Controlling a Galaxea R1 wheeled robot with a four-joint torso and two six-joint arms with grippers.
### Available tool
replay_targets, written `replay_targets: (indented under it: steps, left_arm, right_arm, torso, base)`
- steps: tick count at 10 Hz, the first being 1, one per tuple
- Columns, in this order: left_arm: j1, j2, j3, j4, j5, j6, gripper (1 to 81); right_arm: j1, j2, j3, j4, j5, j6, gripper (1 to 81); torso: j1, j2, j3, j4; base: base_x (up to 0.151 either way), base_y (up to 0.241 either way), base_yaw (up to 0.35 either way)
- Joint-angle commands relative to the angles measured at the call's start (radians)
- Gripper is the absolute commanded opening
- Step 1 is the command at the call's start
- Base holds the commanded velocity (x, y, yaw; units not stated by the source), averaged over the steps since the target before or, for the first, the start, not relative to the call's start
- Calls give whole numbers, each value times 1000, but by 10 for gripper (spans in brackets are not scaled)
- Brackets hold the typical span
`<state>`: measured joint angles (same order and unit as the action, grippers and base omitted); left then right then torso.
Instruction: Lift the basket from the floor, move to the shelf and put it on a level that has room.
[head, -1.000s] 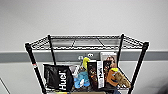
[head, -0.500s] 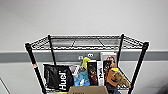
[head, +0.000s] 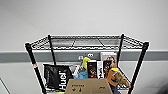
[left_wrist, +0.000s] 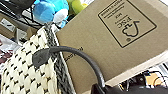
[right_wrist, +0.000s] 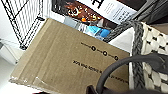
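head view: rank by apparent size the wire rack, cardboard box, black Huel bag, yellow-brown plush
1. shelf: spans most of the view.
2. and 3. cardboard box and black Huel bag: look alike; the box is cut off by the picture's lower edge and nearer the camera, so unranked.
4. yellow-brown plush.

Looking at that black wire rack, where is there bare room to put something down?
The top tier of the shelf is a bare wire grid between the four corner posts, under the plain wall. The tier below is crowded: a black Huel bag, upright boxes, a yellow-and-blue plush and a brown plush toy stand close together, with a cardboard box in front.
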<state>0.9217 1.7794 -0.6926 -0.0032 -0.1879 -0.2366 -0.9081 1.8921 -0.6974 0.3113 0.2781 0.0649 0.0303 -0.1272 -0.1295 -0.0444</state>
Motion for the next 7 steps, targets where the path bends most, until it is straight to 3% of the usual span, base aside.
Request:
replay_targets:
  steps: [1,3,7]
  left_arm:
    - [-148,-76,134,23,-28,-1,10]
    - [-183,-101,160,23,-27,-23,10]
    - [-290,-144,212,22,-13,-107,10]
  right_arm:
    - [149,-66,132,-49,-36,-4,10]
    - [197,-101,171,-47,-34,0,10]
    - [303,-131,222,31,-42,-2,10]
  torso:
    - [0,0,0,0]
    - [0,0,0,0]
    - [0,0,0,0]
  base:
    - [0,0,0]
    - [0,0,0]
    - [0,0,0]
